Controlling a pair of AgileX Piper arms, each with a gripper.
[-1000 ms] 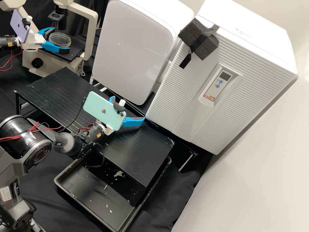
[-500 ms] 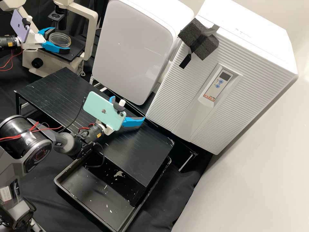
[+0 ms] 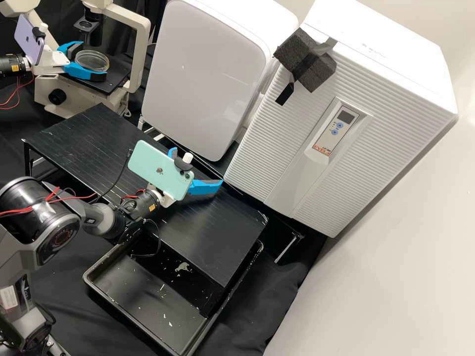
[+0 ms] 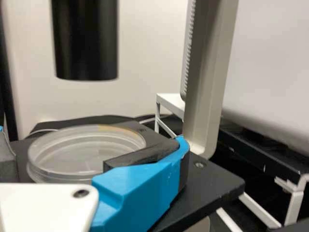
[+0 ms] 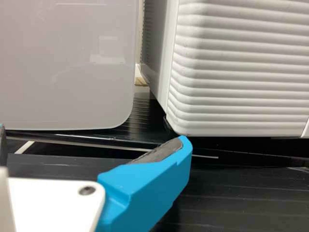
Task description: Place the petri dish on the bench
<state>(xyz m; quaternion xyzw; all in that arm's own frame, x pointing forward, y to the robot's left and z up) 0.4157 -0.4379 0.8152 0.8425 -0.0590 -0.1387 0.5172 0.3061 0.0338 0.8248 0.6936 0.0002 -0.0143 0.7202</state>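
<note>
Petri dish [image 3: 92, 59] sits on the microscope stage [image 3: 118, 79] beside a pale upright [image 3: 141, 54], fingers apart on left gripper [image 3: 93, 61] and right gripper [image 3: 197, 166].

A beige microscope [image 3: 76, 101] stands near a smooth-fronted white cabinet [image 3: 203, 79], beside which a ribbed white cabinet [image 3: 386, 153] bears a dark foam block [image 3: 296, 52] and a control panel [image 3: 332, 132], while a pale-flecked black tray [image 3: 133, 287] lies on black cloth [image 3: 64, 287].

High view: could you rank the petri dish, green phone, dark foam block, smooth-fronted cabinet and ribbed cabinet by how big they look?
1. Ribbed cabinet
2. Smooth-fronted cabinet
3. Green phone and dark foam block: too alike to rank against each other
4. Petri dish, plainly the smallest
</note>
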